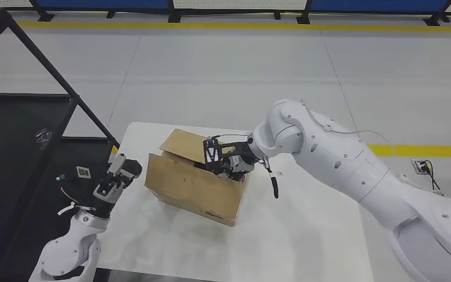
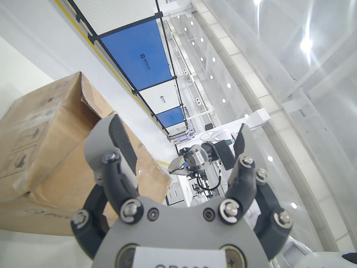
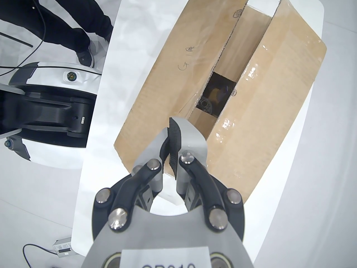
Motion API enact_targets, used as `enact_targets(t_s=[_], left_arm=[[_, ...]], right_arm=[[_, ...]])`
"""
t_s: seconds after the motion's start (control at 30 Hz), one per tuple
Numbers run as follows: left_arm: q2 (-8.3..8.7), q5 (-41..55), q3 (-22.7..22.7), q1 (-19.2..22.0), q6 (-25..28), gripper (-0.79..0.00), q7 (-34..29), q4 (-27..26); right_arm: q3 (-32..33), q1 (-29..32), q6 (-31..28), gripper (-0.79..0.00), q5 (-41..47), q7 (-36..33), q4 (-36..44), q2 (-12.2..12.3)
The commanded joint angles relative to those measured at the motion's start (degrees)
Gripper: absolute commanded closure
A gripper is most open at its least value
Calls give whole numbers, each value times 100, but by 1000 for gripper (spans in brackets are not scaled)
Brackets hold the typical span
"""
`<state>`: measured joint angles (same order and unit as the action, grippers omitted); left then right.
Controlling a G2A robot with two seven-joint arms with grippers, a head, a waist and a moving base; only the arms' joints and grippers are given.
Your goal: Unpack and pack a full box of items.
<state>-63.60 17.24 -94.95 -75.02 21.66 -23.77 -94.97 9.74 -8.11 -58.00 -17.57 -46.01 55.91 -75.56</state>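
Observation:
A brown cardboard box (image 1: 194, 187) stands on the white table (image 1: 303, 233), its top flaps (image 3: 200, 43) partly folded in. A narrow gap between them shows a dark opening (image 3: 217, 93) with something inside that I cannot make out. My right gripper (image 3: 173, 129) hovers shut just over the box's top edge (image 1: 229, 168), beside that gap, with nothing seen between its fingers. My left gripper (image 2: 178, 129) is open and empty, tilted upward beside the box's left side (image 2: 41, 140), near the table's left edge (image 1: 127, 166). The right gripper (image 2: 178, 165) shows beyond it.
A black metal frame (image 1: 42, 63) stands off the table's left side. Bare table (image 1: 310, 247) stretches right of and in front of the box. A small grey device with a cable (image 3: 62, 248) lies on the floor below the table edge.

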Motion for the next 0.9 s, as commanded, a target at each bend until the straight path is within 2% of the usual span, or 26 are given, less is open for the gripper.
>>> enact_targets(t_s=[0.0,0.33,0.5,0.57,0.73,0.87], left_arm=[[-4,-673,26,-113,-135,0,392,-206],[-7,-810,44,-158,-155,0,473,-257],[12,-797,140,-72,-347,0,-63,-320],[19,-788,151,15,-442,0,-181,-315],[-21,-1079,393,436,-895,0,330,-127],[-49,-1057,571,674,-1059,0,381,35]], right_arm=[[0,3,0,0,10,-20,-5,-8],[0,4,0,0,-27,-27,30,-33],[0,4,0,0,7,-28,239,36],[0,17,0,0,-26,-28,307,66],[0,51,0,0,-65,-28,397,129],[0,62,0,0,-56,-28,423,158]])
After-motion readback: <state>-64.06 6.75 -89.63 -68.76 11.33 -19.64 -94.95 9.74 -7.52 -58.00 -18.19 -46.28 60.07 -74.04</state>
